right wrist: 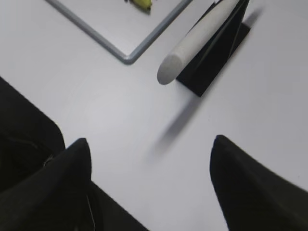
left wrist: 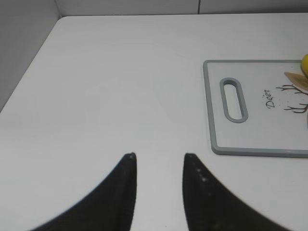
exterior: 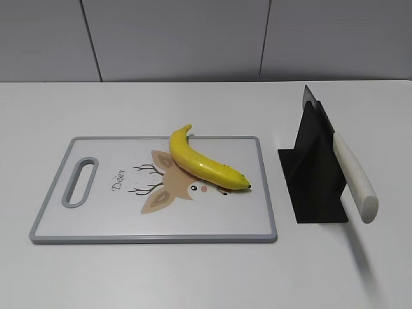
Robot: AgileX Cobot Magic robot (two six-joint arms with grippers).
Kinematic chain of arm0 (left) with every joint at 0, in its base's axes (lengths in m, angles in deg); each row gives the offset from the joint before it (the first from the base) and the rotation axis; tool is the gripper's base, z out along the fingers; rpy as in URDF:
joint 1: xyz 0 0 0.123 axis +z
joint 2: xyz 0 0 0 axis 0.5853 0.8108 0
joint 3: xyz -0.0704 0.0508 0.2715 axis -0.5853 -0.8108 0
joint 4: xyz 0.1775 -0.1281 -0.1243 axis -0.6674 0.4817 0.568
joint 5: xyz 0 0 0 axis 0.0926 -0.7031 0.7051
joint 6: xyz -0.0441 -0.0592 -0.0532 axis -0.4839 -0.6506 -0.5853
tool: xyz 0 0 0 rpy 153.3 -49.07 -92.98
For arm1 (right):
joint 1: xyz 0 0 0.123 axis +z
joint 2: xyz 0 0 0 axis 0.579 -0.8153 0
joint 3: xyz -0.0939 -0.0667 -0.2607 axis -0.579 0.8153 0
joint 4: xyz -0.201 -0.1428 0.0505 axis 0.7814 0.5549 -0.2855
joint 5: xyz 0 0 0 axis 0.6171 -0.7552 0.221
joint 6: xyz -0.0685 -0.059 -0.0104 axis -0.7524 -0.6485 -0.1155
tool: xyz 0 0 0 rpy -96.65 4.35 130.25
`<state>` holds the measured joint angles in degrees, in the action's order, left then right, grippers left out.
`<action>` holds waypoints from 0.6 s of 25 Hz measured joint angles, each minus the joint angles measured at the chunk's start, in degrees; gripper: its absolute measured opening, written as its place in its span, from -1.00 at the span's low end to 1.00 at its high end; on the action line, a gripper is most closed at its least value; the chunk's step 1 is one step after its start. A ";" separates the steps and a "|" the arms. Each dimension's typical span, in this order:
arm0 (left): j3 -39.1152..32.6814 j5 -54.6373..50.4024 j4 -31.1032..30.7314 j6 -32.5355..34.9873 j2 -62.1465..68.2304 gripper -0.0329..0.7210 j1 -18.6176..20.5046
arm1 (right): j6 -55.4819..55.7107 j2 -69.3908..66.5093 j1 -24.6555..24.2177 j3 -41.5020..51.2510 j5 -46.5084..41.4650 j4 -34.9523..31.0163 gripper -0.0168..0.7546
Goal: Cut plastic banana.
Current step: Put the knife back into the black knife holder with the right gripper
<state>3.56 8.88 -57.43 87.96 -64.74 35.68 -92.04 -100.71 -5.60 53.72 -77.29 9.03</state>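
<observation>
left end effector [left wrist: 158,159] parted narrowly; right end effector [right wrist: 150,144] spread wide, both empty.

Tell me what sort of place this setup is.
Probably a staged kitchen-task test bench, not a real kitchen: a bare white table, a deer-print cutting board holding the plastic banana, and a knife in a black stand.

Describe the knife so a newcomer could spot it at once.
Start at the grey-rimmed cutting board holding the plastic banana. Just right of it, on the white table, stands a black holder. The knife rests tilted in that holder; its off-white handle juts toward the camera, the only pale thing there.
</observation>
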 joint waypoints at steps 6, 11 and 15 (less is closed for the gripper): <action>0.00 0.00 0.00 0.00 0.00 -0.06 0.00 | 0.00 10.68 0.00 0.56 -3.50 -0.50 0.59; 0.00 0.00 0.00 0.00 0.00 -0.06 0.00 | 0.28 16.94 0.00 1.57 -5.74 -0.40 0.59; 0.00 0.00 0.02 0.00 0.00 -0.06 0.00 | 2.18 22.41 0.00 1.57 -5.79 0.74 0.59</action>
<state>3.56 8.88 -57.42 87.96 -64.74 35.68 -89.86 -78.30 -5.60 55.30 -83.08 9.76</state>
